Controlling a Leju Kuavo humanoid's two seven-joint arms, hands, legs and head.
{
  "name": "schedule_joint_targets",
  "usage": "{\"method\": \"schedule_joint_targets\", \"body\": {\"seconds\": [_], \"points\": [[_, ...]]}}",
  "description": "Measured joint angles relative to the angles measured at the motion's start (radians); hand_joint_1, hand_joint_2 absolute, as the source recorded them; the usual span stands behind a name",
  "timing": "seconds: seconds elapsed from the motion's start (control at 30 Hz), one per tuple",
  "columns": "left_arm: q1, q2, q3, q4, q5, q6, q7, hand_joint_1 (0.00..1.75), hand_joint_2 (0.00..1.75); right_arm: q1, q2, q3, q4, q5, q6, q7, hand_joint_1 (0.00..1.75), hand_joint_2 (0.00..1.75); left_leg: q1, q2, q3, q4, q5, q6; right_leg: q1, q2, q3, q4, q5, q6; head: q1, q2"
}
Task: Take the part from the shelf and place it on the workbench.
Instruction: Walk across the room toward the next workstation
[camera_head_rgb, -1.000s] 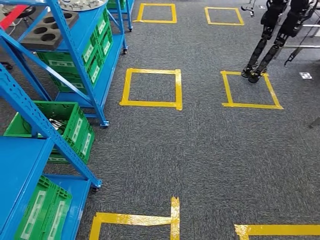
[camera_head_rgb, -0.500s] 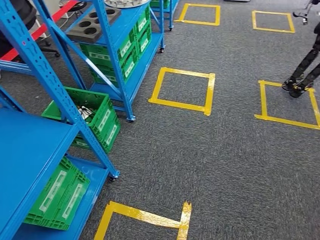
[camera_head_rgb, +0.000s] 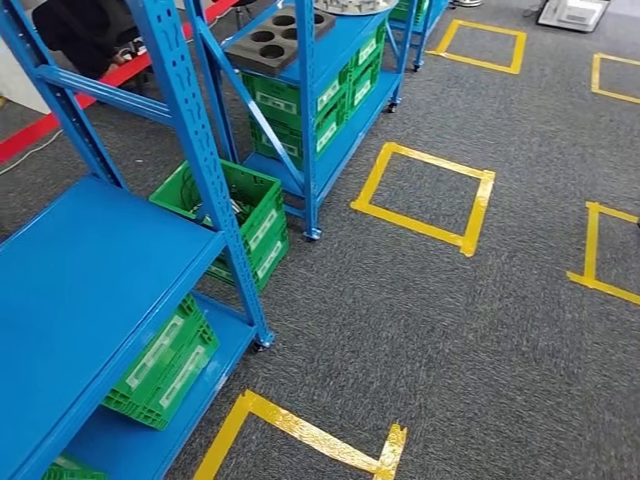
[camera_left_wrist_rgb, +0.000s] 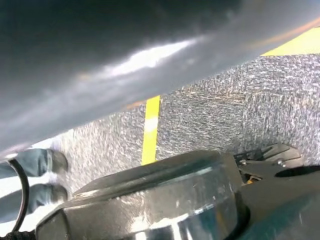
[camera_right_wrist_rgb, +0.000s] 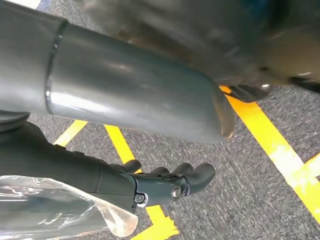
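Two blue shelf racks stand on the left in the head view. The near rack's (camera_head_rgb: 90, 270) wide shelf board is bare. On the far rack (camera_head_rgb: 332, 60) lies a dark grey foam tray (camera_head_rgb: 281, 32) with round holes, and behind it the rim of a silver disc (camera_head_rgb: 355, 6). In the right wrist view my right hand (camera_right_wrist_rgb: 166, 182) hangs over the carpet with dark fingers stretched out and nothing in them. In the left wrist view the glossy cover of my left hand (camera_left_wrist_rgb: 151, 200) is close up, and its fingers cannot be made out.
Green crates sit on the lower shelves (camera_head_rgb: 162, 365) (camera_head_rgb: 317, 100). Another green crate (camera_head_rgb: 241, 215) with metal pieces stands on the carpet between the racks. Yellow tape squares (camera_head_rgb: 423, 195) mark the grey carpet to the right. A person's legs (camera_left_wrist_rgb: 34, 175) show in the left wrist view.
The whole picture has shifted: the camera has turned left toward the racks, which now sit nearer and more central. The black robot legs at the right have passed out of sight.
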Motion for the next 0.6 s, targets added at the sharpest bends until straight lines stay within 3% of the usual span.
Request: {"method": "schedule_joint_targets", "body": {"seconds": [0.03, 0.07, 0.13, 0.2, 0.23, 0.3, 0.37, 0.43, 0.5, 0.53, 0.6], "points": [[0.002, -0.001, 0.006, 0.000, 0.006, 0.000, -0.004, 0.00, 0.00, 0.002, 0.000, -0.005, 0.000, -0.004, 0.000, -0.004, 0.00, 0.00, 0.000, -0.016, 0.001, 0.000, 0.000, 0.000, 0.000, 0.002, -0.008, -0.004, 0.023, -0.001, 0.001, 0.000], [0.004, -0.001, 0.012, 0.000, 0.011, 0.000, -0.007, 0.00, 0.00, 0.003, 0.000, -0.009, 0.000, -0.007, 0.000, -0.008, 0.00, 0.00, 0.001, -0.031, 0.003, 0.001, -0.001, -0.001, -0.001, 0.007, 0.001, -0.047, 0.062, -0.002, 0.001, 0.000], [0.007, -0.001, 0.021, 0.001, 0.018, 0.000, -0.009, 0.00, 0.00, 0.003, 0.001, -0.017, 0.000, -0.012, 0.000, -0.012, 0.00, 0.00, 0.001, -0.058, 0.005, 0.005, -0.004, -0.008, -0.006, 0.051, 0.047, -0.177, 0.137, -0.004, 0.002, 0.000], [0.008, -0.001, 0.028, 0.001, 0.022, 0.000, -0.010, 0.00, 0.00, 0.003, 0.002, -0.023, 0.000, -0.014, 0.000, -0.013, 0.00, 0.00, 0.003, -0.081, -0.003, 0.010, -0.004, -0.019, -0.009, 0.092, 0.080, -0.251, 0.155, -0.008, 0.002, 0.000], [0.009, -0.002, 0.032, 0.002, 0.023, 0.000, -0.011, 0.00, 0.00, 0.003, 0.003, -0.027, 0.000, -0.015, 0.000, -0.014, 0.00, 0.00, 0.005, -0.093, -0.009, 0.011, -0.002, -0.027, -0.008, 0.097, 0.086, -0.259, 0.150, -0.012, 0.002, 0.000], [0.012, -0.002, 0.040, 0.004, 0.030, -0.001, -0.013, 0.00, 0.00, 0.003, 0.006, -0.031, -0.001, -0.017, 0.000, -0.017, 0.00, 0.00, 0.008, -0.104, -0.016, 0.013, 0.000, -0.040, -0.007, 0.073, 0.091, -0.265, 0.153, -0.024, 0.002, 0.000], [0.014, -0.002, 0.046, 0.007, 0.040, -0.004, -0.016, 0.00, 0.00, 0.002, 0.012, -0.033, -0.001, -0.014, -0.001, -0.021, 0.00, 0.00, 0.006, -0.060, -0.037, 0.057, -0.028, -0.050, -0.008, 0.044, 0.096, -0.272, 0.157, -0.037, -0.008, 0.000], [0.013, -0.002, 0.053, 0.008, 0.046, -0.011, -0.017, 0.00, 0.00, 0.004, 0.018, -0.033, -0.002, -0.009, -0.005, -0.023, 0.00, 0.00, 0.005, -0.005, -0.090, 0.172, -0.089, -0.058, -0.005, 0.010, 0.098, -0.274, 0.155, -0.046, -0.018, 0.000], [0.012, -0.002, 0.059, 0.008, 0.046, -0.014, -0.018, 0.00, 0.00, 0.006, 0.023, -0.033, -0.002, -0.005, -0.018, -0.021, 0.00, 0.00, 0.006, 0.010, -0.138, 0.275, -0.126, -0.062, -0.001, -0.025, 0.099, -0.273, 0.151, -0.051, -0.019, 0.000], [0.013, -0.002, 0.061, 0.008, 0.046, -0.015, -0.019, 0.00, 0.00, 0.007, 0.026, -0.033, -0.002, -0.005, -0.026, -0.018, 0.00, 0.00, 0.007, 0.013, -0.140, 0.282, -0.117, -0.062, 0.001, -0.041, 0.101, -0.273, 0.149, -0.052, -0.019, 0.000], [0.016, -0.001, 0.064, 0.008, 0.046, -0.015, -0.021, 0.00, 0.00, 0.004, 0.037, -0.033, -0.002, -0.004, -0.040, -0.013, 0.00, 0.00, 0.005, 0.028, -0.088, 0.186, -0.055, -0.056, 0.004, -0.066, 0.107, -0.273, 0.145, -0.052, -0.019, 0.000]]}}
